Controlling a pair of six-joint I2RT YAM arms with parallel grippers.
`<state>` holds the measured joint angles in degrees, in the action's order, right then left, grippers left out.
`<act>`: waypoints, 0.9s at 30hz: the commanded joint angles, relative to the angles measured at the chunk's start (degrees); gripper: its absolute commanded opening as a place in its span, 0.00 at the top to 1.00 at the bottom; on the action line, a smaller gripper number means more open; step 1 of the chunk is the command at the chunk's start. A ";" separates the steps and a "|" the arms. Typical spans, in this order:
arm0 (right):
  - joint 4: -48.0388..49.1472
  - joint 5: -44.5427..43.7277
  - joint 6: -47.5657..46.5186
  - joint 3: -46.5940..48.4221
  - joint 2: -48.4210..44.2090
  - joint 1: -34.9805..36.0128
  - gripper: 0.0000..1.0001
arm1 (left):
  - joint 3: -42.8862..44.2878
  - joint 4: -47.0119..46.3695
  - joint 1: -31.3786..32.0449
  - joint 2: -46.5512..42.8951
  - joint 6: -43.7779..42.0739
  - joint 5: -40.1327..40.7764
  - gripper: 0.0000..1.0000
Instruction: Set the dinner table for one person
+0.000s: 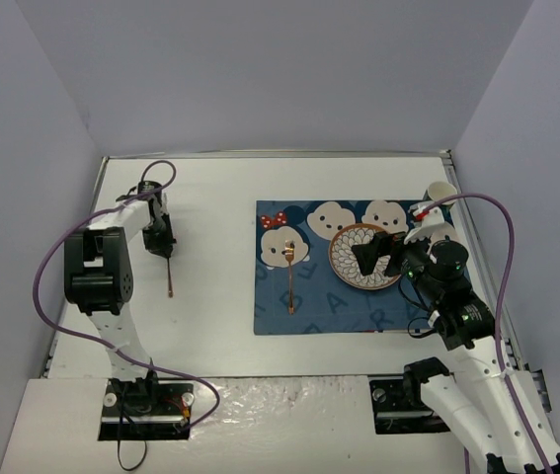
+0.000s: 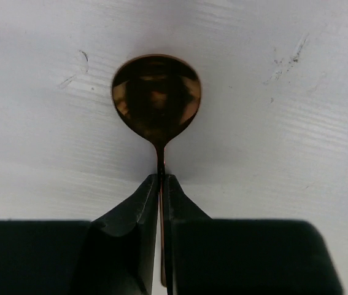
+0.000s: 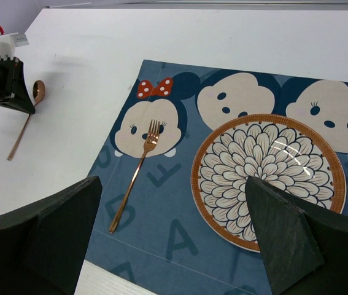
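**Spoon pinched, lift comes next**

The left pincer (image 2: 161,178) is clamped on the spoon (image 2: 156,98) at its neck. The spoon lies on the white counter (image 1: 210,188), which underlies everything, at 9 o'clock of the mat (image 1: 309,311). The right pincer (image 3: 172,184) hangs wide over the plate (image 3: 266,178). The next move is likely to lift the spoon and carry it to the plate's 3 o'clock.

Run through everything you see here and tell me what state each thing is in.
spoon: lying on the dinner table, pinched at its neck.
left gripper: shut on the spoon.
right gripper: open, empty, over the plate.
plate: empty, upright on the placemat.
fork: lying free on the placemat, left of plate.
placemat: spread flat.
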<state>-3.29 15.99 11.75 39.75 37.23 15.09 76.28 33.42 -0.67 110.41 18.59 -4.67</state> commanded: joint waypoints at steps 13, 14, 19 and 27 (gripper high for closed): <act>4.23 0.80 -0.79 0.01 0.53 0.29 0.00 | -8.78 -3.25 17.82 -4.73 32.14 1.39 0.90; 4.27 0.84 -0.78 0.00 0.59 0.29 0.00 | -9.09 -3.33 18.12 -4.86 32.32 1.38 0.86; 4.34 1.27 -1.06 0.07 0.77 0.29 0.00 | -9.70 -3.20 18.33 -7.87 28.77 2.03 0.71; 4.37 3.29 -1.58 0.21 1.70 0.29 0.00 | -5.45 -6.23 12.83 -14.40 0.84 -0.96 0.53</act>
<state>-3.27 17.03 11.24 39.75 37.92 15.09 67.12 28.45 16.07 102.06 37.04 -3.43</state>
